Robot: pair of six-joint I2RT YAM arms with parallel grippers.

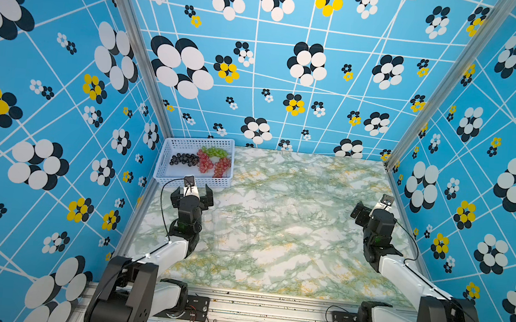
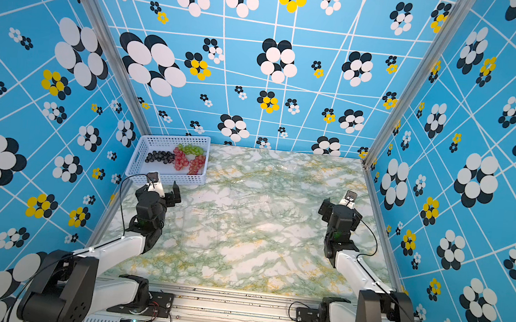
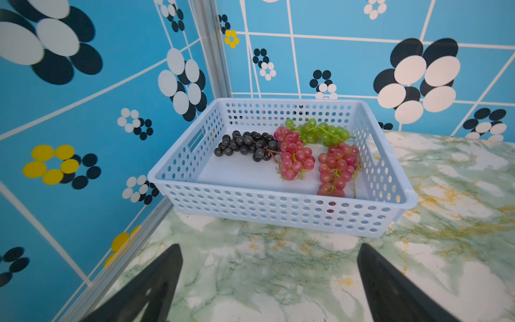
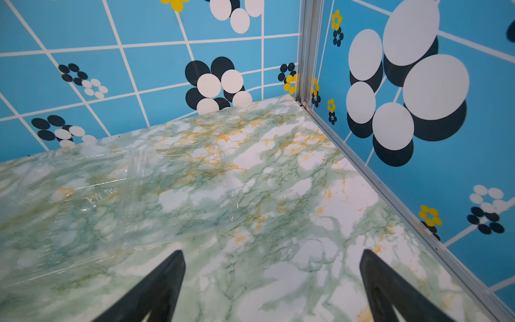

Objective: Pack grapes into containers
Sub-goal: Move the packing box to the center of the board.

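A: Your left jaws are wide apart and empty, above the bench [image 3: 250, 267]. The basket [image 3: 278, 214] sits straight ahead of them, holding all the grapes [image 3: 295, 156]: dark, green and two red bunches.
B: Right jaws?
A: Also apart and empty. The clear containers [image 4: 97, 195] lie on the bench ahead of them, on the side nearer your left jaws. Nothing packed yet.
B: Why that split?
A: Likely left picks and right steadies a container. Careful, the clear plastic is hard to see.

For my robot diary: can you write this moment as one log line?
grapes: all in basket | boxes: empty | left gripper: open | right gripper: open
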